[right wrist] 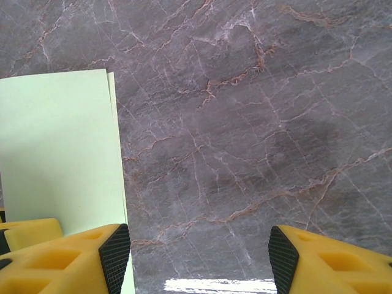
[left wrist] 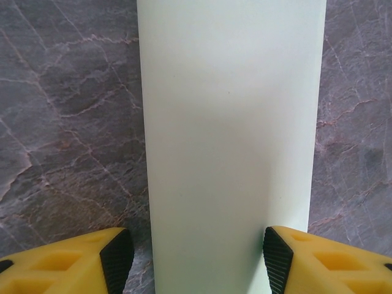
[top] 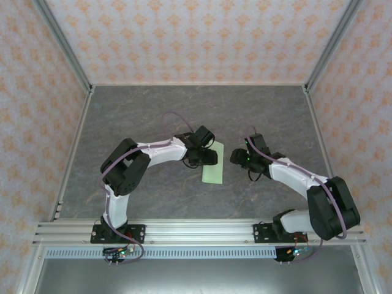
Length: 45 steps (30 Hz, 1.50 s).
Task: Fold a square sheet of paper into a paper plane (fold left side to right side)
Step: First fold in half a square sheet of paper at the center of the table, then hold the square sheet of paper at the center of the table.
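The square sheet of paper (top: 213, 168) lies flat on the table as a narrow pale-green rectangle, folded in half, with a second layer's edge showing along its right side in the right wrist view (right wrist: 58, 147). My left gripper (top: 207, 157) hovers over its middle, open, with the strip (left wrist: 229, 141) running up between the two pads (left wrist: 199, 260). The right pad overlaps the strip's edge. My right gripper (top: 236, 157) is just right of the paper, open over bare table (right wrist: 199, 257), its left fingertip (right wrist: 114, 251) at the paper's edge.
The grey marbled tabletop (top: 153, 116) stretches to patterned walls on three sides, with metal posts at the corners. An aluminium rail (top: 196, 231) carrying both arm bases runs along the near edge. The two wrists sit close together at mid-table.
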Available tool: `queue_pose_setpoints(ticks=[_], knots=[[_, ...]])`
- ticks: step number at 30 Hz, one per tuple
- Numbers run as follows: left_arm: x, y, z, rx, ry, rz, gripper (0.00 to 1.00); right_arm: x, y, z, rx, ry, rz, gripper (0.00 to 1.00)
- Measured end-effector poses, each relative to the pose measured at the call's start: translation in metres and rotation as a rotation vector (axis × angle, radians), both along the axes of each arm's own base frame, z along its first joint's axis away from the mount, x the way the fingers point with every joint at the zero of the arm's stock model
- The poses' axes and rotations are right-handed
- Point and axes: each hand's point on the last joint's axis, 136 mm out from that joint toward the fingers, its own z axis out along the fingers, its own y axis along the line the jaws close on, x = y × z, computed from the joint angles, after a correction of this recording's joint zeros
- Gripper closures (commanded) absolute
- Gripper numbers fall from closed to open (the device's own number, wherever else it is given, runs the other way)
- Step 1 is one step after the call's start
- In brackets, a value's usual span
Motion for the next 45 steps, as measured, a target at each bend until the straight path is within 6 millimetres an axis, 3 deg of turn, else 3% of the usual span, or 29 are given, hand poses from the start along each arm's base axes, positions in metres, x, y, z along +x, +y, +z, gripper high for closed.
queue_pose_setpoints(ticks=[17, 45], knots=[[-0.0004, 0.0005, -0.0009, 0.027, 0.007, 0.004, 0.41, -0.0001, 0.0000, -0.0002, 0.002, 0.001, -0.003, 0.35], [-0.0021, -0.0009, -0.0032, 0.067, -0.002, -0.037, 0.39, -0.0017, 0.0011, -0.0012, 0.012, 0.009, -0.003, 0.35]])
